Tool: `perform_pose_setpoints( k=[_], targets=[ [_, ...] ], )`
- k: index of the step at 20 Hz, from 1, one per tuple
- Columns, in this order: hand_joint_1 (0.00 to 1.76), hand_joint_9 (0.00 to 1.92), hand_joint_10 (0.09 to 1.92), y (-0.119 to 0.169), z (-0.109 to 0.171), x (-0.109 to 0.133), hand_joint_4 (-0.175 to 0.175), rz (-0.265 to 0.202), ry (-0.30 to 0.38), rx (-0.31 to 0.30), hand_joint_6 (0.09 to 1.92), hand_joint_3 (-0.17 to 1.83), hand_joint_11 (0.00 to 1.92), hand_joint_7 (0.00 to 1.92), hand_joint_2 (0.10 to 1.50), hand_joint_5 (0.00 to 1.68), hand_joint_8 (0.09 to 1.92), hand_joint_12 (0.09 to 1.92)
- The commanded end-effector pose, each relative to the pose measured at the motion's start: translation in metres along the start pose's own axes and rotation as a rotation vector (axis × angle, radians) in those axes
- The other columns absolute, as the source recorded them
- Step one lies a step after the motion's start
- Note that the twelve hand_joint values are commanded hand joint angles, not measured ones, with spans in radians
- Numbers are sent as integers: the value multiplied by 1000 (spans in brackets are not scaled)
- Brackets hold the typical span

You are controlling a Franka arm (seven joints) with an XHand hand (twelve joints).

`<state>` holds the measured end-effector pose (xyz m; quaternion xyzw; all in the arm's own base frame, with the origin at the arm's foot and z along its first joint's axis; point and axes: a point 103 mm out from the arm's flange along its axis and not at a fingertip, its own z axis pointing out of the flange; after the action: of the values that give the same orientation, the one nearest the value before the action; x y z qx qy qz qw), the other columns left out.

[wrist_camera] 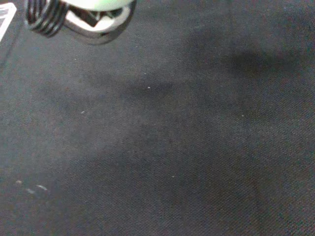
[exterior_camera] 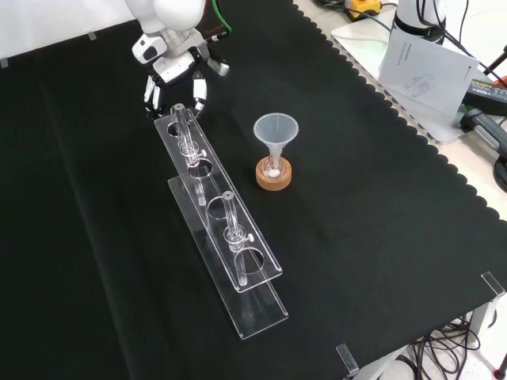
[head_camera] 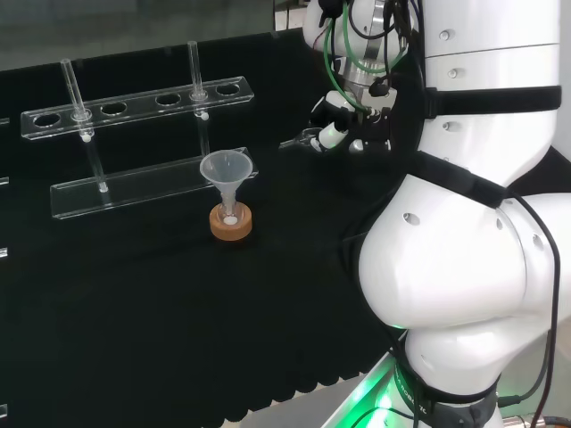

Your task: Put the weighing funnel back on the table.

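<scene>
Hand (exterior_camera: 176, 71) is seen near the bench's far edge in the front view, just above the rack's (exterior_camera: 257, 309) far end; whether it is open or gripping cannot be told. A pale sliver (head_camera: 299, 140) is seen jutting from it in the head view; whether that is the weighing funnel cannot be told. Right of the rack, the funnel (exterior_camera: 275, 131) is stood upright on a cork ring (exterior_camera: 273, 179).
</scene>
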<state>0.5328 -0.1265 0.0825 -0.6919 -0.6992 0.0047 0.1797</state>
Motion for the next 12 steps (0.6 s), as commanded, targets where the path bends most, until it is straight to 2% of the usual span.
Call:
perform_pose_setpoints(
  k=[1, 12],
  targets=[
    [1086, 922, 329, 5, 2, -7, 175, 16, -11, 10, 832, 623, 750, 536, 715, 1175, 650, 1079],
    [1086, 921, 330, 14, 11, -16, 175, 19, -20, 31, 830, 620, 749, 533, 716, 1176, 650, 1081]
  ],
)
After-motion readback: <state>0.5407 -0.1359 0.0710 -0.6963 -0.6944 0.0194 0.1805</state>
